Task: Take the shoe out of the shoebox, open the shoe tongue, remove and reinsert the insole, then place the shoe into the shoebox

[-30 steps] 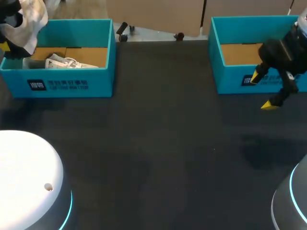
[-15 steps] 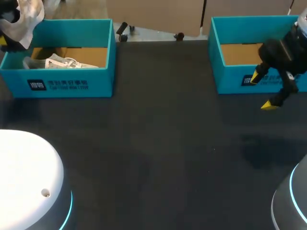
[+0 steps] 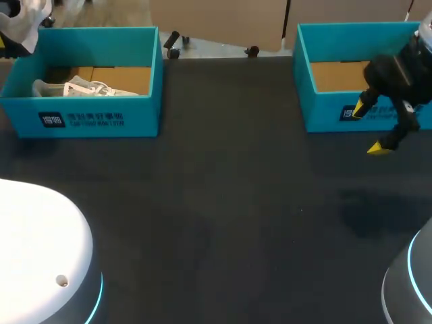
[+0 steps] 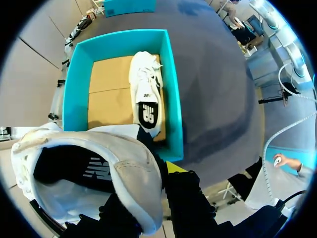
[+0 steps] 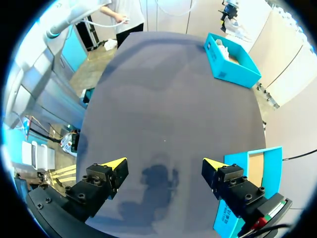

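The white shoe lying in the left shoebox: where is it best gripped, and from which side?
Probably the heel collar, from straight above. The shoe lies sole down close along one long wall of the shoebox, opening upward, so its rim can be pinched inside and outside; the walls block sideways approaches. The left gripper holds another shoe.

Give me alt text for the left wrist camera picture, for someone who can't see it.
The left gripper holds a white shoe up close, its opening facing the camera. Beyond it, on a dark table, stands an open teal shoebox with a second white shoe lying on its cardboard floor.
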{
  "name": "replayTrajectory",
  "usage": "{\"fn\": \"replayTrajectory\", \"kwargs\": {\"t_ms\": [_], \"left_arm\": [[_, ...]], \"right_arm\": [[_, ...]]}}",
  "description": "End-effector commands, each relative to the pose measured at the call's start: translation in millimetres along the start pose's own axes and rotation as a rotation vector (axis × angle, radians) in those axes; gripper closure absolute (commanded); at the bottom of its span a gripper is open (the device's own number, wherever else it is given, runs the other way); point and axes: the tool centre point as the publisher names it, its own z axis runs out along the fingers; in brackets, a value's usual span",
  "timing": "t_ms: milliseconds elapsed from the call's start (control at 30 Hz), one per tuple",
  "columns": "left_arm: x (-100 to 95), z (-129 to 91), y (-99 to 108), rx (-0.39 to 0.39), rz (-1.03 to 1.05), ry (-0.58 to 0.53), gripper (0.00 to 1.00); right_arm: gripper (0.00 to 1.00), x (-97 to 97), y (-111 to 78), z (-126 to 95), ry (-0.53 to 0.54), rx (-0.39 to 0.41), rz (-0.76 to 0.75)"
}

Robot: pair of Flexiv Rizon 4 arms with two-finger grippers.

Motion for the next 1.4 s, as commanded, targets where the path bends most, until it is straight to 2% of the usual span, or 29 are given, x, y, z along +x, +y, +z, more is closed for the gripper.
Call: {"fn": "replayTrajectory", "kwargs": {"t_ms": [33, 467, 1067, 1233, 1267, 1367, 1400], "left_arm": [[-18.3, -4, -1, -0.008, -0.004, 0.054, 1.00], [-70.6, -15, -17, -0.026, 0.003, 0.008, 1.00], [-70.6, -15, -17, -0.026, 0.003, 0.008, 1.00], [-67.2, -5, -22, -0.154, 0.247, 0.089, 1.00], [-68.4, -5, -19, -0.123, 0.266, 0.089, 1.00], [-71.5, -9, -11, -0.156, 0.373, 0.077, 1.00], [-73.1, -9, -9, -0.190, 0.432, 0.086, 1.00]], "right_arm": [[0.00, -0.7, 0.2, 1, 0.001, 0.001, 0.000], [0.00, -0.7, 0.2, 1, 0.001, 0.001, 0.000], [0.00, -0.7, 0.2, 1, 0.001, 0.001, 0.000], [0.00, -0.7, 0.2, 1, 0.001, 0.001, 0.000], [0.00, -0.7, 0.2, 1, 0.001, 0.001, 0.000], [0.00, -0.7, 0.2, 1, 0.001, 0.001, 0.000], [0.00, -0.7, 0.2, 1, 0.001, 0.001, 0.000]]}}
